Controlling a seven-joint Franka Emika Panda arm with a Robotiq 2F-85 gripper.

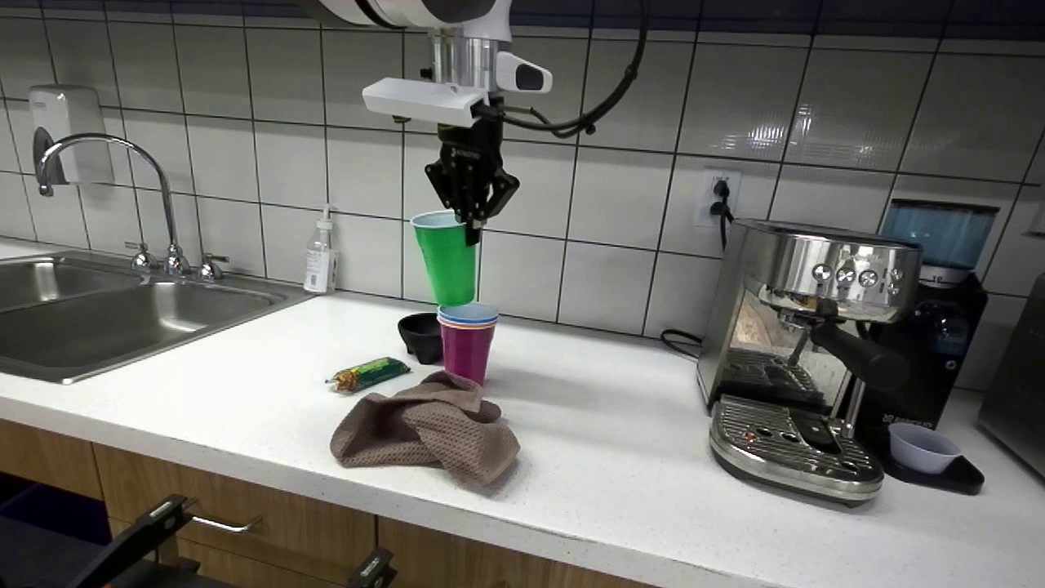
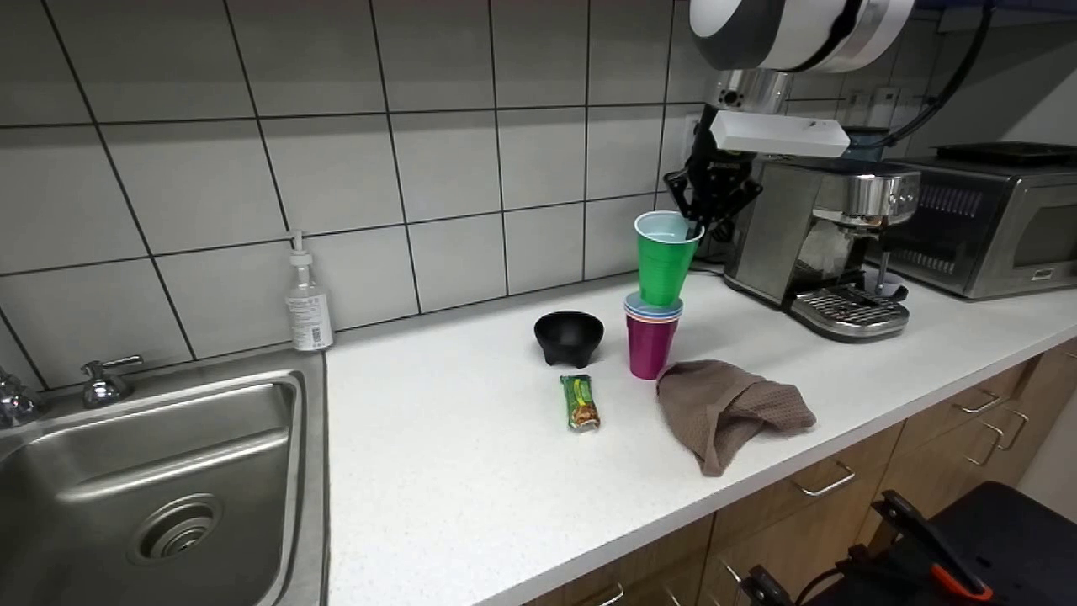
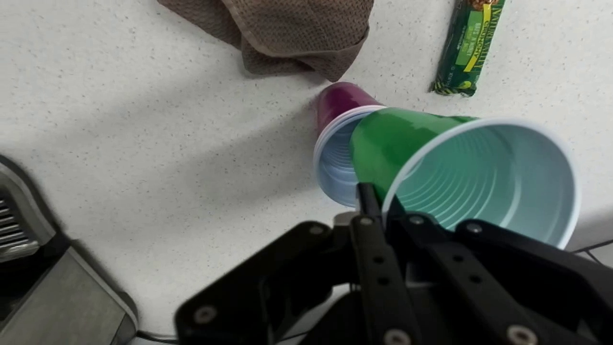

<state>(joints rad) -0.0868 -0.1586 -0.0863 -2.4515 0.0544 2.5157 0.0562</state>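
Pointing down, the tool (image 3: 380,202) is closed on the rim of the green cup (image 1: 446,263), with one finger outside the cup's side and the other inside its mouth. The cup hangs off to one side of the fingers, mouth up and slightly tilted; its pale inside shows in the wrist view.

Below the cup stands the stack (image 2: 649,347) of nested cups, the outermost purple, upright on the table (image 1: 604,445). In both exterior views the green cup's base comes at or just above the stack's rims, and in the wrist view it covers part of the stack's mouth; whether the two touch cannot be told.

Near the stack, and apart from it, sits the black bowl (image 2: 569,337). The bar (image 2: 580,402), in a green wrapper, lies flat near the bowl. The brown towel (image 1: 429,429) lies crumpled just beside the stack's foot.

Farther out, past the bar and bowl, the sink (image 2: 313,471) is set into the table, with the tap (image 1: 175,261) behind it and the soap bottle (image 2: 309,318) at its back corner. Well apart, on the stack's opposite side, are the coffee machine (image 1: 792,265), the grinder (image 1: 951,343), the pale dish (image 1: 922,449) and the microwave (image 2: 1001,244).
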